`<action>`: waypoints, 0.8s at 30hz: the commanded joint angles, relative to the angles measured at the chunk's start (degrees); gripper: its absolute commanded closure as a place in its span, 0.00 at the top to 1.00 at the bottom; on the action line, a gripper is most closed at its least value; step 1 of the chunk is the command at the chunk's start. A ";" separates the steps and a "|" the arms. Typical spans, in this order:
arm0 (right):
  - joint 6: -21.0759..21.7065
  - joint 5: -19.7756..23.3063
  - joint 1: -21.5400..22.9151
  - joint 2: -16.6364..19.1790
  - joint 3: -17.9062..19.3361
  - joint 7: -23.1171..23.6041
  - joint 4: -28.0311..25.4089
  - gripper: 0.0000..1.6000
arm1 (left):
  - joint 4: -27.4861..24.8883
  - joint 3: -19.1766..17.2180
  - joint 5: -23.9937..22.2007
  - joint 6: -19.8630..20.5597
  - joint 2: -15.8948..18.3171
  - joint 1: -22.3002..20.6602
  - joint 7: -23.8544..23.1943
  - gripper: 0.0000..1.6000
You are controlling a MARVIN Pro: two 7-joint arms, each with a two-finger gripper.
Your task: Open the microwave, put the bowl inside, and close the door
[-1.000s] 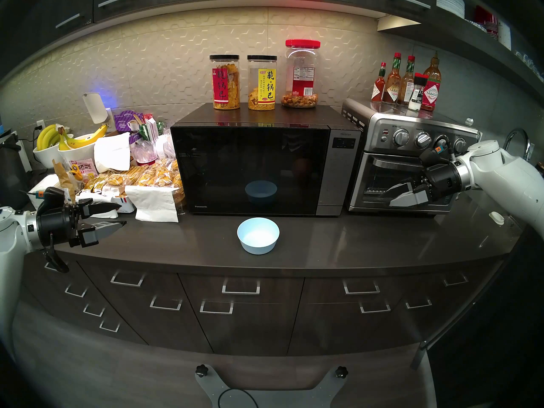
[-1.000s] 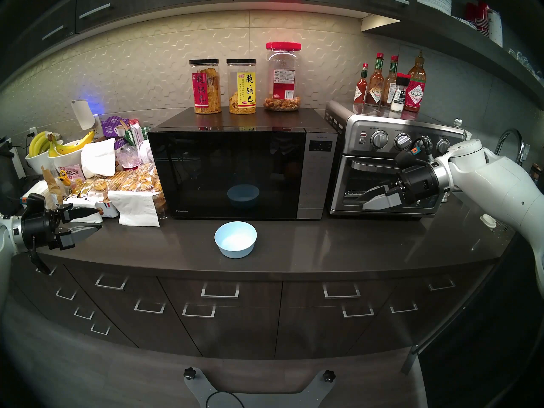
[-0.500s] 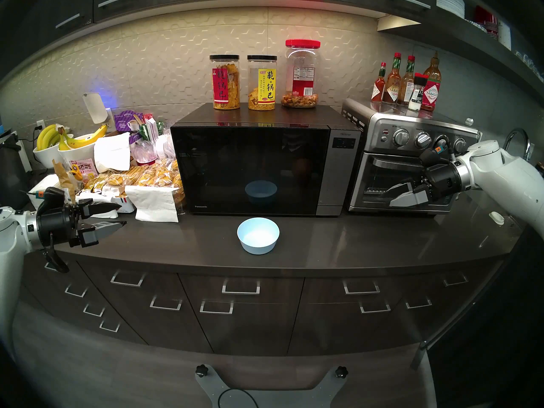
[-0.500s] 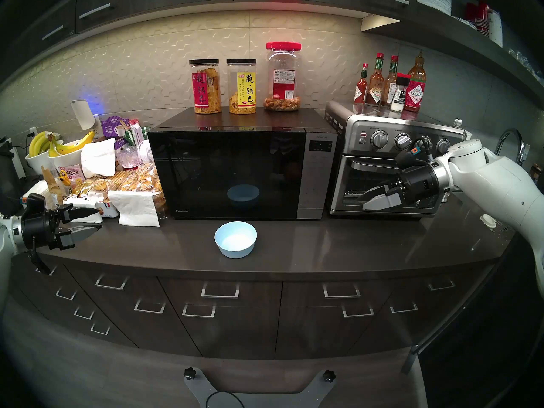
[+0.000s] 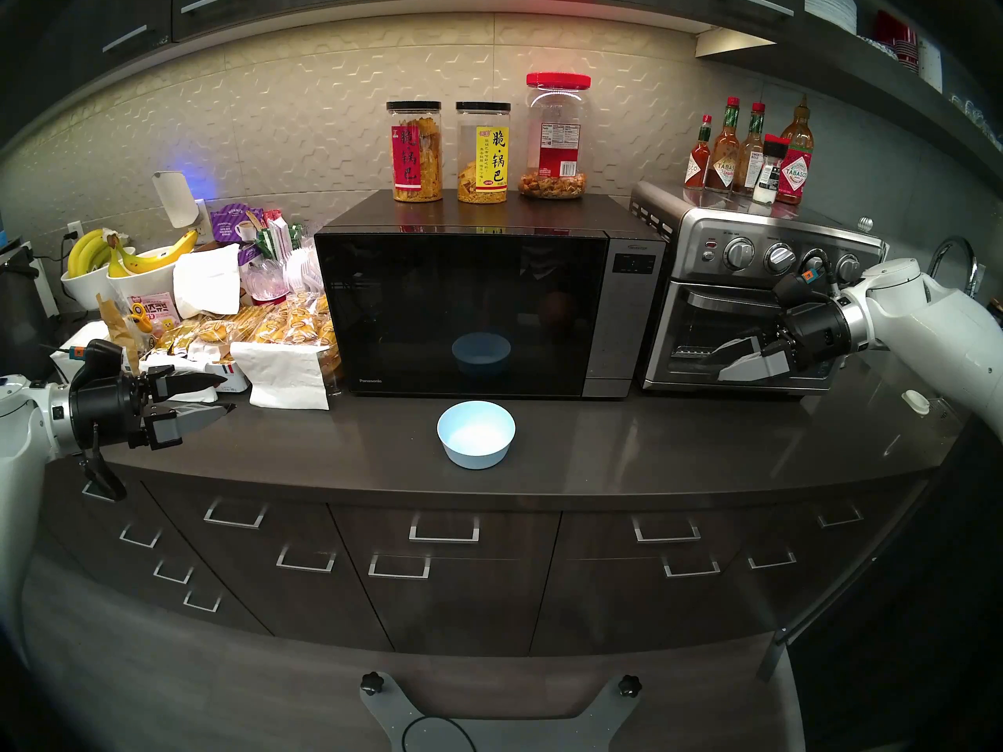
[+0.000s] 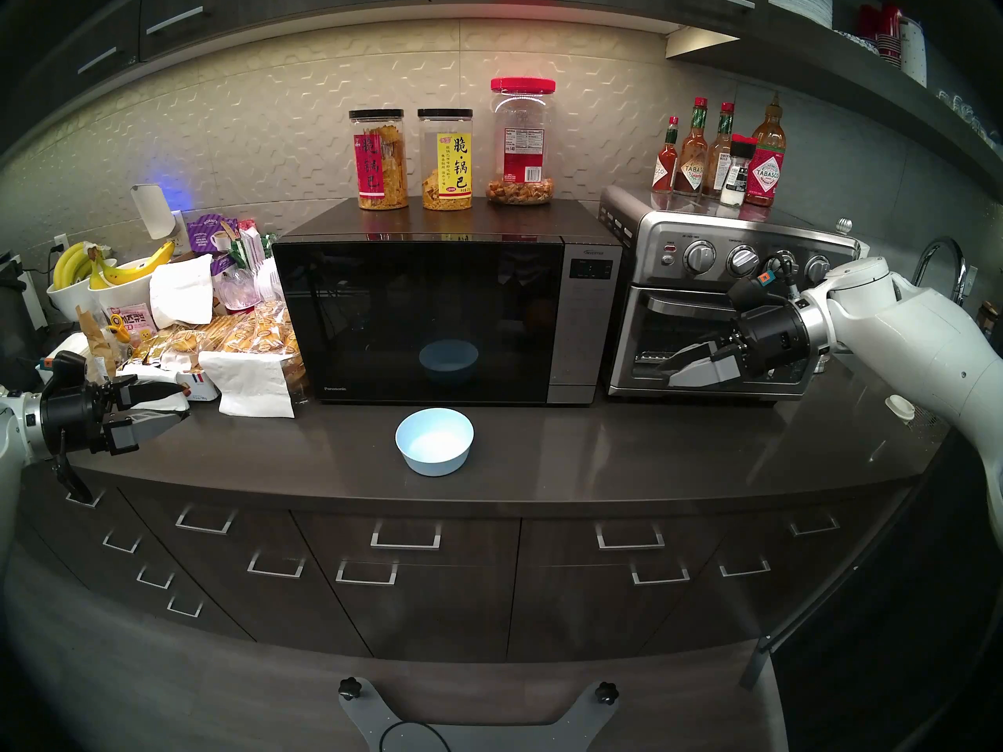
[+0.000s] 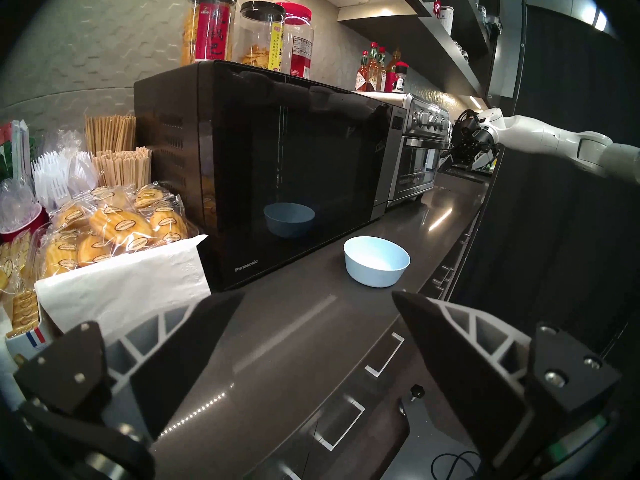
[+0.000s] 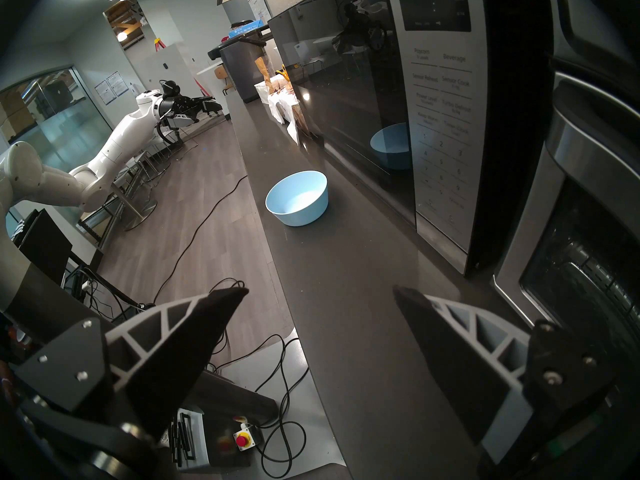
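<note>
Small round light-blue plastic bowl (image 5: pixel 476 434) sits upright on the dark worktop (image 5: pixel 651 447), just in front of the big black glossy Panasonic microwave (image 5: pixel 488 311), whose black glass door (image 5: pixel 461 314) is shut. Bowl looks light, rigid, smooth-walled, likely slippery; pinch over the rim. Left gripper (image 5: pixel 227 394) spread wide, empty, near the snack packets (image 5: pixel 271 327). Right gripper (image 5: pixel 715 361) released too, touching nothing, before the steel toaster oven (image 5: pixel 760 300).

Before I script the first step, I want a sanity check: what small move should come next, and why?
Probably bring the left tool right toward the microwave, where a door release likely sits. The door is shut, the bowl sits untouched on the counter, and both tools are open and empty.
</note>
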 commanded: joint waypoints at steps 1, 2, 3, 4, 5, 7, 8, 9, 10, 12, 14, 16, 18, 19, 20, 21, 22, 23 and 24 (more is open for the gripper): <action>0.06 0.38 0.95 -0.02 0.81 -0.01 -0.01 1.00 | -1.37 1.74 0.00 1.68 2.00 -2.73 1.99 1.00; 0.06 0.38 0.95 -0.02 0.81 -0.01 -0.01 1.00 | -1.49 2.19 -0.04 1.91 2.04 -3.07 2.36 1.00; 0.06 0.38 0.95 -0.02 0.81 -0.01 0.00 1.00 | -1.69 2.78 -0.06 2.21 2.13 -3.45 2.80 1.00; 0.06 0.38 0.94 -0.02 0.81 -0.01 0.00 1.00 | -1.83 3.27 -0.09 2.46 2.20 -3.78 3.19 1.00; 0.06 0.37 0.94 -0.02 0.81 -0.01 0.00 1.00 | -2.04 3.80 -0.13 2.76 2.29 -4.14 3.57 1.00; 0.06 0.37 0.94 -0.02 0.81 -0.01 0.00 1.00 | -2.40 4.78 -0.24 3.31 2.49 -4.89 4.28 1.00; 0.06 0.37 0.94 -0.02 0.81 -0.01 0.00 1.00 | -2.55 5.25 -0.29 3.66 2.62 -5.27 4.64 1.00; 0.06 0.37 0.94 -0.02 0.81 -0.01 0.00 1.00 | -2.74 5.81 -0.30 4.16 2.82 -5.67 5.09 1.00; 0.06 0.37 0.94 -0.02 0.81 -0.01 0.00 1.00 | -2.87 6.34 -0.33 4.51 2.92 -6.09 5.53 1.00; 0.06 0.37 0.94 -0.02 0.81 0.00 0.00 1.00 | -3.20 8.14 -0.50 5.54 3.27 -7.44 6.62 1.00; 0.06 0.37 0.94 -0.02 0.81 0.00 0.00 1.00 | -3.26 8.56 -0.55 5.73 3.33 -7.80 6.86 1.00; 0.05 0.36 0.94 -0.02 0.81 0.00 0.00 1.00 | -3.37 9.49 -0.68 6.32 3.59 -8.69 7.38 1.00; 0.05 0.36 0.94 -0.02 0.81 0.00 0.00 1.00 | -3.42 10.37 -0.84 6.98 3.90 -9.64 7.83 1.00; 0.05 0.36 0.94 -0.02 0.81 0.00 0.00 1.00 | -3.50 10.89 -0.94 7.35 4.07 -10.22 8.07 1.00; 0.05 0.36 0.94 -0.02 0.81 0.00 0.00 1.00 | -3.54 11.37 -1.05 7.66 4.20 -10.76 8.26 1.00; 0.05 0.35 0.94 -0.02 0.81 0.00 0.00 1.00 | -3.69 11.82 -1.13 7.93 4.35 -11.27 8.44 1.00; 0.05 0.35 0.94 -0.02 0.81 0.01 0.00 1.00 | -3.78 12.28 -1.22 8.20 4.44 -11.79 8.64 1.00; 0.05 0.35 0.94 -0.02 0.81 0.01 0.00 1.00 | -3.92 12.76 -1.35 8.49 4.52 -12.34 8.80 1.00; 0.05 0.35 0.94 -0.02 0.81 0.01 0.00 1.00 | -4.01 13.25 -1.47 8.78 4.56 -12.87 9.05 1.00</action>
